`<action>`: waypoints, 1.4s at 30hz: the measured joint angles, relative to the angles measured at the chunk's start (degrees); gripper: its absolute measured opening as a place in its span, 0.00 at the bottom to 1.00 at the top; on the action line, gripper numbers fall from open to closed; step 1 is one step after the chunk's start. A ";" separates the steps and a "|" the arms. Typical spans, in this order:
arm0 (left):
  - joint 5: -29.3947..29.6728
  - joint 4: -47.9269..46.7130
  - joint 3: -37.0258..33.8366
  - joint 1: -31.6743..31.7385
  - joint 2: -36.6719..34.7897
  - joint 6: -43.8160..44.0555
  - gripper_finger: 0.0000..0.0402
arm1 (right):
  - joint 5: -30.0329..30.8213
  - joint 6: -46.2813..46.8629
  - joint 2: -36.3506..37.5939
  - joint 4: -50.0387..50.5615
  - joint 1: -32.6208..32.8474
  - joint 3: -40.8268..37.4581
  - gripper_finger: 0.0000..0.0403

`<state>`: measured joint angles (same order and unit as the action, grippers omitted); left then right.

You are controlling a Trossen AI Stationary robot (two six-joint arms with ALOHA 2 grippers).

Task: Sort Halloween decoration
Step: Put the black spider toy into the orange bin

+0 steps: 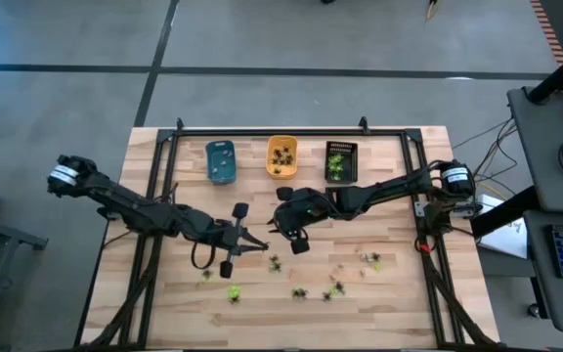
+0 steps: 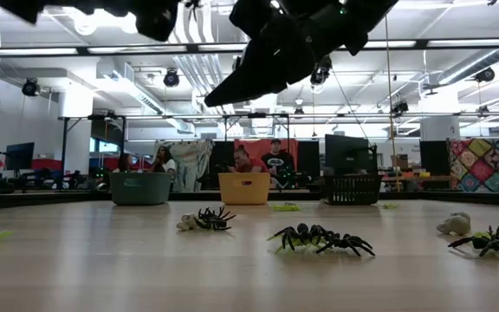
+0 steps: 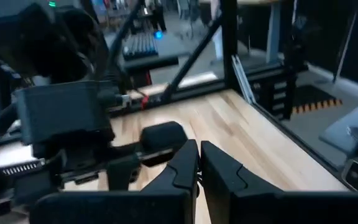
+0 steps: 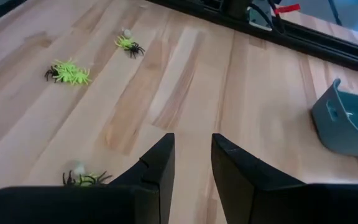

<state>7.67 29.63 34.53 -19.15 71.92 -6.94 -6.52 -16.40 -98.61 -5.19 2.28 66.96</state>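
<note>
Nearest spider: black plastic spider lying over a yellow-green one (image 2: 320, 238), on the pale wooden worktop (image 1: 164, 293) at 6 o'clock in the low view.
Other loose spiders: small black, yellow-green and whitish plastic figures (image 1: 301, 291) scattered along the worktop's near strip, from 7 to 4 o'clock in the high view; a small black one in the left hand.
Right hand (image 1: 294, 233): hangs above the worktop's middle, just off centre toward 4 o'clock; dark fingers (image 4: 157, 168) parted by a narrow gap with nothing between them.
Left hand (image 1: 258, 246): raised over the worktop toward 7 o'clock of centre; fingers (image 3: 182, 165) pressed together, holding a small black spider.
Blue rectangular tray (image 1: 222, 161): back edge, about 11 o'clock.
Orange rectangular tray (image 1: 281, 156): back edge, 12 o'clock, dark spiders inside.
Black rectangular tray (image 1: 340, 161): back edge, about 1 o'clock, yellow-green spiders inside.
</note>
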 joint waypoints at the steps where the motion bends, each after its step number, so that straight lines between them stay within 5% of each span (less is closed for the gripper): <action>1: -0.19 2.93 -1.49 0.49 0.22 -0.19 0.00 | -0.17 -0.05 0.20 0.29 0.06 -0.03 0.23; 12: -1.85 21.39 -11.90 1.78 0.46 -0.91 0.00 | -7.94 0.98 3.76 -5.99 -0.36 -0.07 0.23; 29: -1.85 22.33 -10.56 3.55 1.07 -1.63 0.00 | -14.65 6.40 3.64 -7.31 -1.05 0.04 0.49; 42: -1.87 22.22 -10.13 4.01 1.07 -2.23 0.00 | -17.92 3.35 2.91 -11.02 -1.05 0.11 0.50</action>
<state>5.80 51.86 24.40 -15.14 72.99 -9.17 -24.44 -13.05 -95.70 -16.21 1.23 67.07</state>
